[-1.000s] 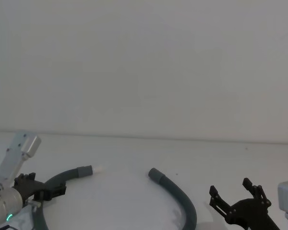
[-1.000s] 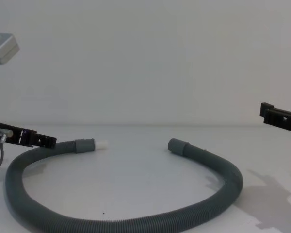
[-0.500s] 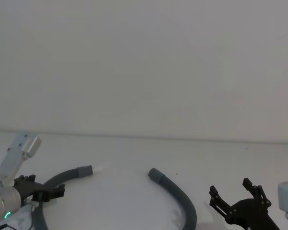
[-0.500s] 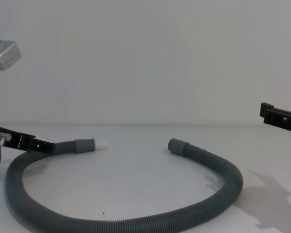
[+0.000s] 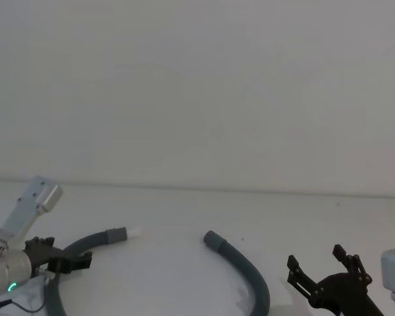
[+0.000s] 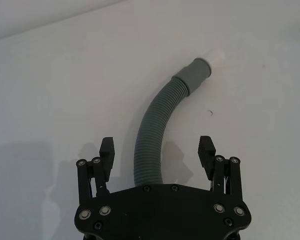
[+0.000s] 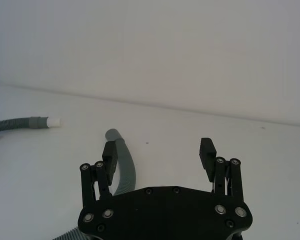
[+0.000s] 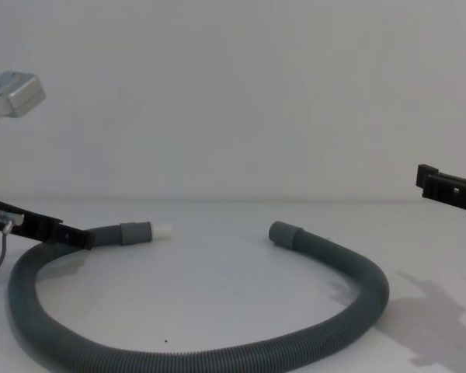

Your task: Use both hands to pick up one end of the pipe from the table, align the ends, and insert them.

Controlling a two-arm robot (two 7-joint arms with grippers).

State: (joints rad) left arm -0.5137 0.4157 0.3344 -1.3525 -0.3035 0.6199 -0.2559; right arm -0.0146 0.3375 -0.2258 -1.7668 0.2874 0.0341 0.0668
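**Lining up the first grab on the hose**

The grey corrugated pipe (image 8: pixel 217 359) lies in a big loop on the white table (image 8: pixel 217 287). Its two ends face each other across a gap, with the white-tipped cuff (image 8: pixel 144 231) on the left and the plain hollow cuff (image 8: pixel 283 233) on the right. The left gripper (image 6: pixel 156 150) is spread wide with the hose running between its fingers a bit behind the white-tipped cuff, not clamped on anything. The right gripper (image 7: pixel 158 147) is spread and empty too, hanging off to the right, apart from the hose. I'd call this the reach step, nothing lifted yet. Next, I reckon the left one needs to close on the hose, and the right has to come over behind the plain cuff.
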